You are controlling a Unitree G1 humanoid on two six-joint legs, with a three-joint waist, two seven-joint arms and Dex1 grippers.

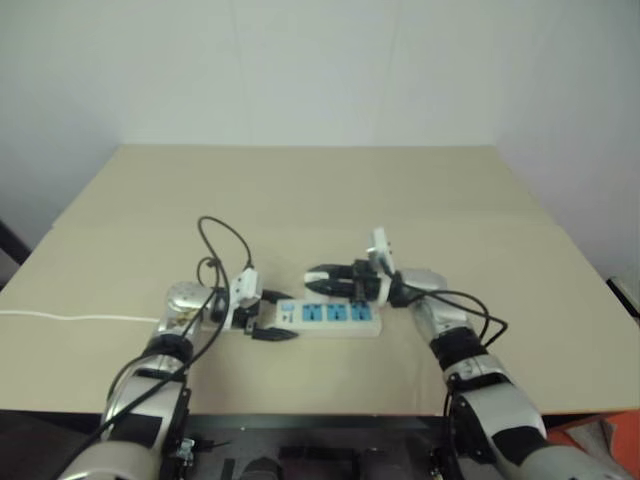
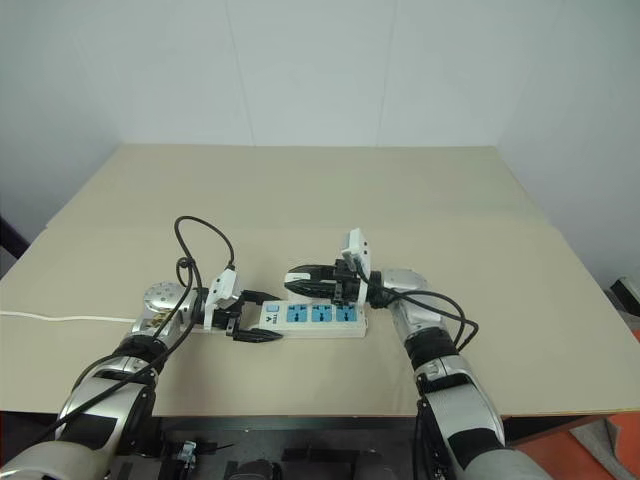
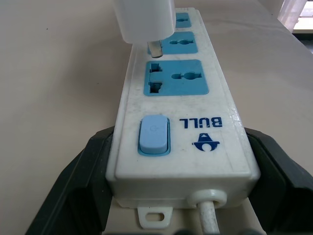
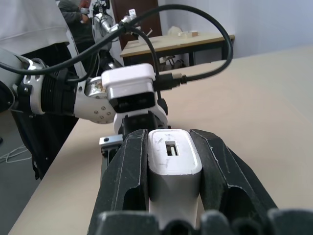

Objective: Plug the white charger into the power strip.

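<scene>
The power strip (image 2: 312, 319) lies flat on the tan bench (image 2: 320, 190), near its front edge and roughly midway between the two arms, its long side running left to right. Its three blue socket panels face up, and the blue switch (image 3: 154, 134) sits at the left end, where the thin white cord (image 2: 60, 319) leaves the strip and trails off leftward across the bench.

The left claw (image 2: 258, 317) is clenched on the switch end of the strip: in the left wrist view a black finger (image 3: 78, 181) presses each long side of the white bar, with the cord outlet between them.

The right claw (image 2: 300, 281) reaches in from the right, pointing left and roughly level, just above the strip. It is clenched on the white charger (image 4: 172, 169), whose rounded body is squeezed between the two black fingers (image 4: 129, 181) with its port end facing the wrist camera. In the left wrist view the charger hangs upright over the strip, its metal prong (image 3: 155, 49) pointing down just above the edge of the middle socket panel, at the side nearest the switch. Whether the prong touches the strip's surface cannot be told; it is not pushed into a socket.

A black cable (image 2: 200, 245) loops up from the left wrist.
</scene>
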